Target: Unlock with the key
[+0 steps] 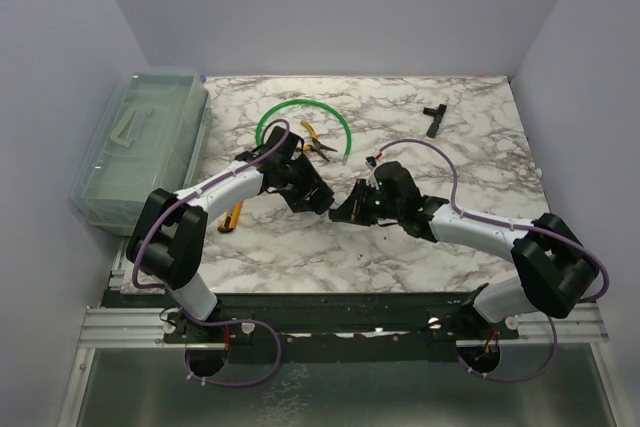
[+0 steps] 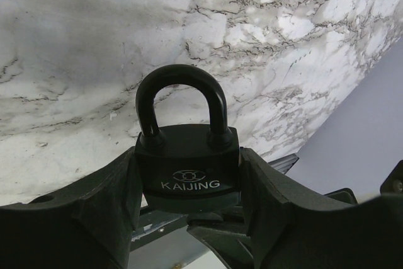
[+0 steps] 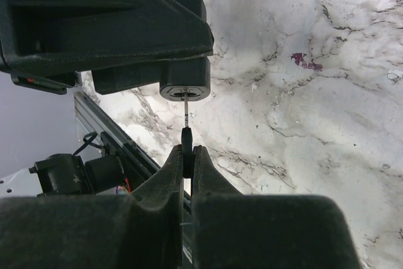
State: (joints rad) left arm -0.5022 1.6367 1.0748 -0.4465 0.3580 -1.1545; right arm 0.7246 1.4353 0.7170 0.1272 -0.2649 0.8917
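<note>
Right wrist: we note right gripper (image 3: 187, 152) clamped on key (image 3: 186, 114), blade tip at keyhole (image 3: 184, 94) of padlock (image 2: 187, 162); left gripper (image 2: 187, 184) clamps the padlock body.

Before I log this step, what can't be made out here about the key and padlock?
Left wrist: padlock body hides its own keyhole.
Right wrist: key is edge-on, too thin to tell whether its tip is in.
Top view: left gripper and right gripper cover both.

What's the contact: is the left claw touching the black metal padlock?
Touching. In the left wrist view, the left claw has its fingers pressed against both sides of the black metal padlock, with no gap visible.
</note>
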